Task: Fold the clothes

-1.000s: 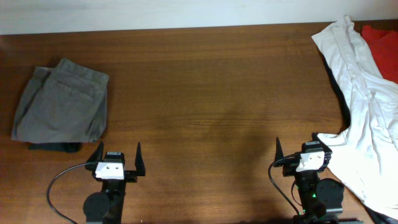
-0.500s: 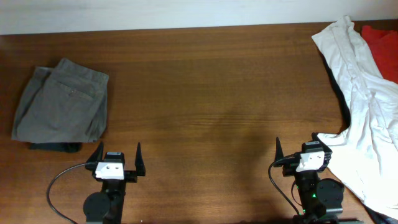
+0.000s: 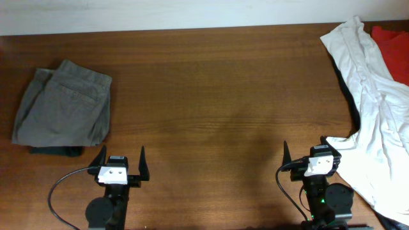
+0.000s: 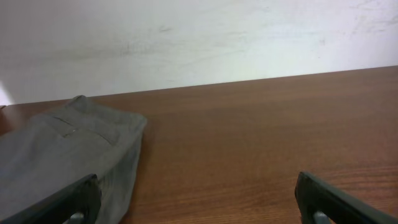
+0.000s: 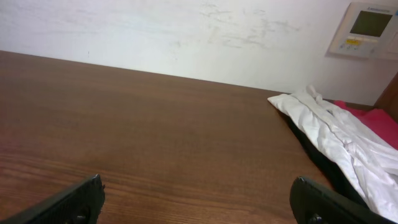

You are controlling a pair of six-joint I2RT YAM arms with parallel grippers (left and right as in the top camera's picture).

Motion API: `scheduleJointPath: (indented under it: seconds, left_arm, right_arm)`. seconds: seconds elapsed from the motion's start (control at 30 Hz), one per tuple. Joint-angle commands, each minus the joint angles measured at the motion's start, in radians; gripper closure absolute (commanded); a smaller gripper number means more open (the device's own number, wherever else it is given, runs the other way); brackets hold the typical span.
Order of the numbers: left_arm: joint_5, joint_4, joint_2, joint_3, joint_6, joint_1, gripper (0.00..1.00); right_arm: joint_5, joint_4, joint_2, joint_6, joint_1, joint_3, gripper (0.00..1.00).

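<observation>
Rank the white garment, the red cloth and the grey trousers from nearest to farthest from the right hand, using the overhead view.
1. White garment: just beside the right hand, running up the right side.
2. Red cloth: far right corner, behind the garment.
3. Grey trousers: folded, at the far left.

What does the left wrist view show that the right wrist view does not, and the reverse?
Only the left wrist view: the folded grey trousers. Only the right wrist view: the white garment, a black cloth under its edge, a red cloth behind it, a wall panel. Both: the brown table and the white wall; the left pincer and the right pincer each stand open, empty.
</observation>
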Motion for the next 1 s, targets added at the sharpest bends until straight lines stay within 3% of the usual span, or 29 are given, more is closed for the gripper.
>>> scheduleJointPath:
  seconds: [0.0, 0.67, 0.97]
  left_arm:
    - [0.015, 0.000, -0.006, -0.005, 0.020, -0.003, 0.01]
    - [0.042, 0.002, -0.006, -0.005, 0.019, -0.003, 0.01]
    - [0.072, 0.009, -0.003, 0.021, -0.107, -0.003, 0.01]
  right_arm:
    - [-0.006, 0.000, -0.008, 0.008, 0.006, -0.008, 0.01]
    - [-0.021, 0.000, -0.008, 0.009, 0.006, -0.008, 0.01]
    - [-0.021, -0.018, -0.008, 0.174, 0.006, 0.023, 0.01]
